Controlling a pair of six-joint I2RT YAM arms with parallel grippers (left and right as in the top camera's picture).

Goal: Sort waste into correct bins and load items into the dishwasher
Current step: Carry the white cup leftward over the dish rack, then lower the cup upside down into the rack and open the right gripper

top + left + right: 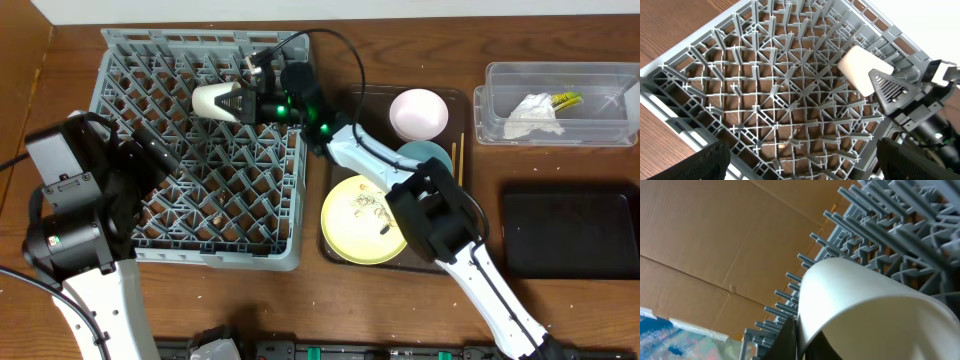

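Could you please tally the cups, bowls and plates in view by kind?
Cups: 1, the cream cup
Bowls: 2, the pink-white bowl and the light-blue bowl
Plates: 1, the yellow plate
Total: 4

The dish rack (220, 256) is showing matt grey moulded plastic. The cream cup (215, 100) is looking smooth and faintly glossy. The bench (600, 320) is displaying brown wood grain. At three o'clock, the clear tub (560, 67) is gleaming as transparent plastic around a crumpled paper napkin (528, 115); the yellow plate (345, 235) is shining glossy.
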